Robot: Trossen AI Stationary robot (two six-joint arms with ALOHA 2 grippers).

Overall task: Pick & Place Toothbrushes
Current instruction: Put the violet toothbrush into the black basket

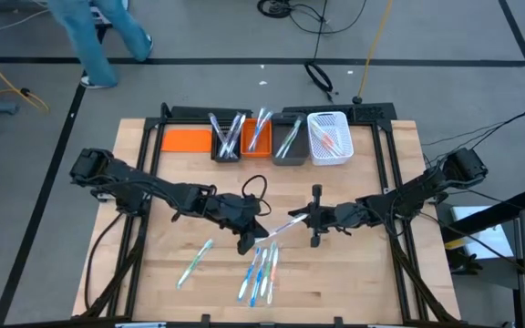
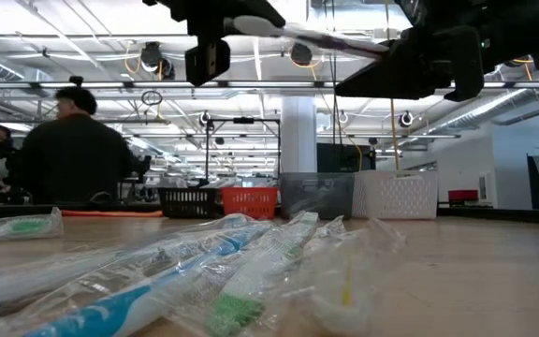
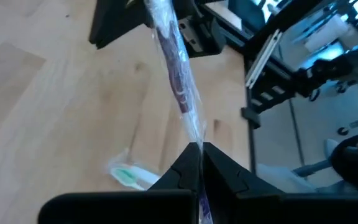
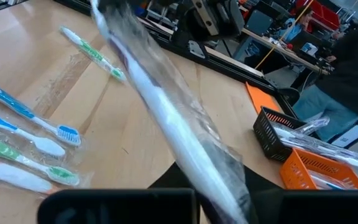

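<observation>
**Both grippers pinching one wrapped toothbrush mid-air, centre of table**

Pose: both arms reach in from the table's outer edges, elbows low, wrists meeting at centre. Left gripper [image 1: 250, 239] and right gripper [image 1: 310, 219] face each other, well above the wood. The held toothbrush [image 1: 281, 226], in a clear wrapper, spans between them, tilted slightly

Jaws: left fingers [image 3: 219, 168] are closed tight on one end of the wrapper, no gap visible. Right jaws closed on the other end; the wrapped brush runs straight out from between them in the right wrist view

Other toothbrushes: loose cluster [image 1: 261, 271] on the table just in front of the grippers, one stray green one [image 1: 195, 261] off to the left arm's side. More already stand in the bins [image 1: 242, 137] and white basket [image 1: 329, 138] along the far edge

View differences:
- high: only one showing both arms' full reach and the bin row
- low: grippers hang at frame top, clearly off the surface; wrapped brushes [image 2: 204, 271] fill the foreground; a person [image 2: 71, 154] sits in the room behind
- left wrist: purple-tinted handle inside the wrapper [image 3: 176, 68], green brush head [image 3: 126, 175] on the table below
- right wrist: blue, green and orange brushes [image 4: 27, 146] lying side by side, orange bin [image 4: 319, 177] beside a black one
</observation>
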